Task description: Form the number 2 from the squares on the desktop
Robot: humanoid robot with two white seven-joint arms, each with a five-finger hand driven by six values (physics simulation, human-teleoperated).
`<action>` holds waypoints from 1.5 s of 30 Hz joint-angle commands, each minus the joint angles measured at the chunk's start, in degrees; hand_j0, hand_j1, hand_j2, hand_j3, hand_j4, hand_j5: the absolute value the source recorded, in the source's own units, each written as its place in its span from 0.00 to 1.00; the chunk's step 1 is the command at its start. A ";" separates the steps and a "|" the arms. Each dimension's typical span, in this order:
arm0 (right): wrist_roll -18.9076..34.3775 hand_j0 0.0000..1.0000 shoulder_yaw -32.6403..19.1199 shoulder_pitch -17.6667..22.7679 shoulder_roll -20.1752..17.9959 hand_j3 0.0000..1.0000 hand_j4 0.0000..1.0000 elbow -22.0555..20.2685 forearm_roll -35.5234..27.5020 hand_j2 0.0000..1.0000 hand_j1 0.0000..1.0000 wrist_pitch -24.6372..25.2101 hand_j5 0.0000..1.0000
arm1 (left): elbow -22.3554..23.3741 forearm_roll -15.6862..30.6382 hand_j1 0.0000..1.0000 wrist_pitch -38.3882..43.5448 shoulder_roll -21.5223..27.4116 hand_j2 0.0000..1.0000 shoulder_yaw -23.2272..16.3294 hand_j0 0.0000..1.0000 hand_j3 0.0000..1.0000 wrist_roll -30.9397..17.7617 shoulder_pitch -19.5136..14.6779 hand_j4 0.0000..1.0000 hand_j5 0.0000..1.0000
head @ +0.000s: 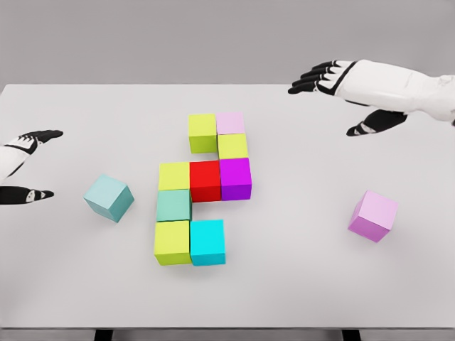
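Observation:
Several coloured cubes sit pushed together mid-table: a lime cube (202, 132) and a pale pink cube (230, 122) on top, a lime cube (233, 146) below, then a yellow-green cube (174, 175), a red cube (205, 180) and a purple cube (235, 177) in a row, a teal-green cube (174, 205), and a lime cube (173, 242) beside a cyan cube (207, 241) at the bottom. A light teal cube (109, 197) lies loose at left, a pink-violet cube (373, 214) loose at right. My left hand (32, 163) is open at the left edge. My right hand (341, 96) hovers open at the upper right, holding nothing.
The white table (284, 284) fills the view, its front edge near the bottom of the picture and its far edge near the grey wall.

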 commanded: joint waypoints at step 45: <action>0.04 1.00 13.95 7.91 -14.60 1.00 1.00 0.22 16.72 1.00 1.00 -10.31 1.00 | -18.96 14.13 1.00 33.19 19.35 1.00 -17.53 1.00 1.00 -28.58 -24.17 1.00 1.00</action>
